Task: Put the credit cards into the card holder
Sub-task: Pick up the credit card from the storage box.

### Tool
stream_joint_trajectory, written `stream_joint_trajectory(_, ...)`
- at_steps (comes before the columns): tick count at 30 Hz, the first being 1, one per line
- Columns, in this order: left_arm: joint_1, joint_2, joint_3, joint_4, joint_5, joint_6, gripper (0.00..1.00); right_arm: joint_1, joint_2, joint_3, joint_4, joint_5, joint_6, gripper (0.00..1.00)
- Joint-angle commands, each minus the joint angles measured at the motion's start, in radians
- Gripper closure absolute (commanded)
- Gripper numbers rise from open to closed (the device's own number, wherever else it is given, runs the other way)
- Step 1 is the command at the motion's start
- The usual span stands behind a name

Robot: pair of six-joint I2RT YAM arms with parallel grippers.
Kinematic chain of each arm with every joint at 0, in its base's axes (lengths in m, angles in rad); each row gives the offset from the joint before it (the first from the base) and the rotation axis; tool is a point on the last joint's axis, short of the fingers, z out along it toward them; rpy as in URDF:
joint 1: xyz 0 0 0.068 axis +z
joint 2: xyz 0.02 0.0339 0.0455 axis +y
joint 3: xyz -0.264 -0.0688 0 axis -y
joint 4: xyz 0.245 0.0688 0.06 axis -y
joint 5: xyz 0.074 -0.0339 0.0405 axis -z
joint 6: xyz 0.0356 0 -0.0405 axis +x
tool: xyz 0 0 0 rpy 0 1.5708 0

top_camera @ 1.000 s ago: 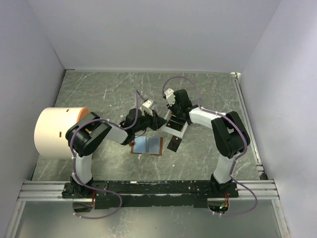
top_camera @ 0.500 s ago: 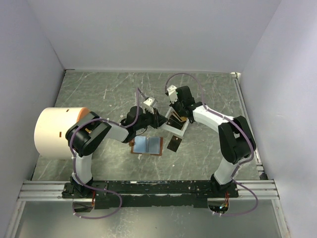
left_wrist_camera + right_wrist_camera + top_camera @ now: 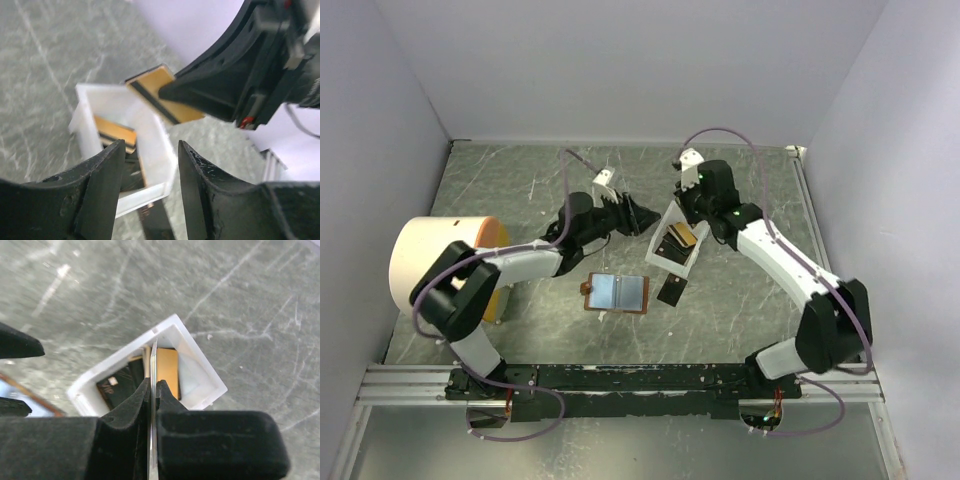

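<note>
The right pincer [image 3: 153, 386] is clamped on the tan card [image 3: 165, 95], holding it on edge above the white tray [image 3: 85, 127]. In the wrist view the card shows only as a thin line between the closed fingers.

Nearest the arm bases, the card holder [image 3: 617, 292] lies open on the table [image 3: 520, 180], light-blue lining up, its long axis running left to right. Just beside its right end, apart from it, a dark card [image 3: 670, 290] lies flat on the table. Next out sits the tray, with a striped tan card [image 3: 116, 132] and a black card [image 3: 117, 382] inside it. Farthest out, the left pincer [image 3: 150, 155] hovers at the tray's left side, its fingers apart with nothing between them.

From the held card, the card holder lies toward the near edge and to the robot's left, past the tray's near wall. Both pincers are about equally close to it, but only the right one carries a card. That card stands upright, so it would probably need tipping toward flat to meet a pocket. Which way the pockets open cannot be told.
</note>
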State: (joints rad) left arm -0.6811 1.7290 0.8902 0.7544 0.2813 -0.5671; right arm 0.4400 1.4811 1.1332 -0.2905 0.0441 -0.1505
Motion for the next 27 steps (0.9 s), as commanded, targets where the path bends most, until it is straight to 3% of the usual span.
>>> stream_joint_trajectory(1,0.015,-0.108,-0.01,-0.025,0.086,-0.097,0.42,-0.024,-0.137,-0.056,0.062,-0.196,0.137,0.97)
stream_joint_trajectory(7,0.06,-0.159,-0.084,0.003,0.233,-0.196,0.4,-0.067,-0.279,-0.178,0.204,-0.356,0.26,1.0)
stream_joint_trajectory(12,0.092,-0.119,-0.084,0.107,0.374,-0.285,0.37,-0.193,-0.308,-0.275,0.381,-0.618,0.46,1.0)
stream_joint_trajectory(15,0.113,-0.075,-0.104,0.266,0.44,-0.385,0.36,-0.261,-0.298,-0.334,0.565,-0.83,0.616,1.0)
stream_joint_trajectory(18,0.121,-0.022,-0.087,0.354,0.491,-0.448,0.34,-0.302,-0.3,-0.424,0.799,-0.945,0.786,1.0)
stream_joint_trajectory(22,0.121,0.046,-0.063,0.473,0.532,-0.526,0.39,-0.314,-0.269,-0.487,0.986,-0.998,0.92,1.0)
stream_joint_trajectory(27,0.12,0.082,-0.04,0.478,0.53,-0.529,0.41,-0.314,-0.238,-0.545,1.183,-1.01,1.058,0.97)
